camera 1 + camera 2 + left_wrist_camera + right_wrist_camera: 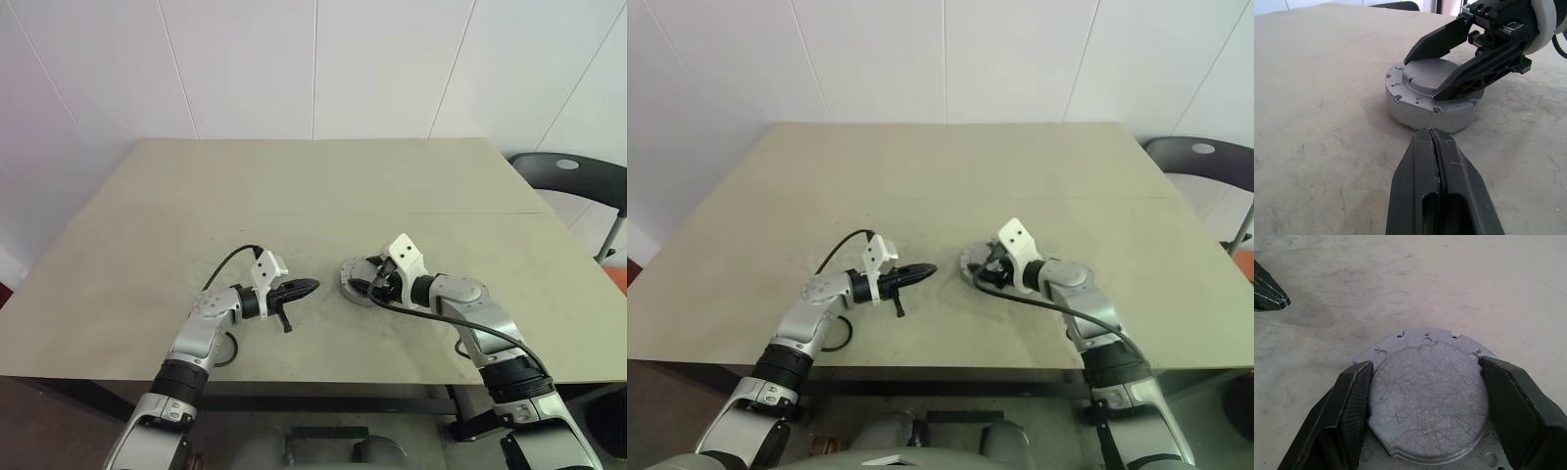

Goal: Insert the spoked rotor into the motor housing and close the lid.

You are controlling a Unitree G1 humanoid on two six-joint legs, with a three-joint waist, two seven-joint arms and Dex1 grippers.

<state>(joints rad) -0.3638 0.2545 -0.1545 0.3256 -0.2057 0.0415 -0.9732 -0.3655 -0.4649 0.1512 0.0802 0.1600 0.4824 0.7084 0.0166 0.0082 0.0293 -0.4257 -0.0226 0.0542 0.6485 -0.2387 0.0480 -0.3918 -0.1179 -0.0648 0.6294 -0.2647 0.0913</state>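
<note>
The motor housing (1425,115) is a grey round puck with a screw-hole flange, standing on the table in front of me. A flat, scratched grey round lid (1427,399) lies on top of it. My right gripper (1426,365) reaches over the housing from the right, and its two black fingers press against opposite edges of the lid. My left gripper (1432,132) is shut and empty, hovering low and level just left of the housing with its tip pointing at the housing's wall. The spoked rotor is hidden.
The beige table (294,196) stretches bare toward the white wall behind. A dark chair (568,171) stands off the table's far right corner. The front edge of the table runs close under both arms.
</note>
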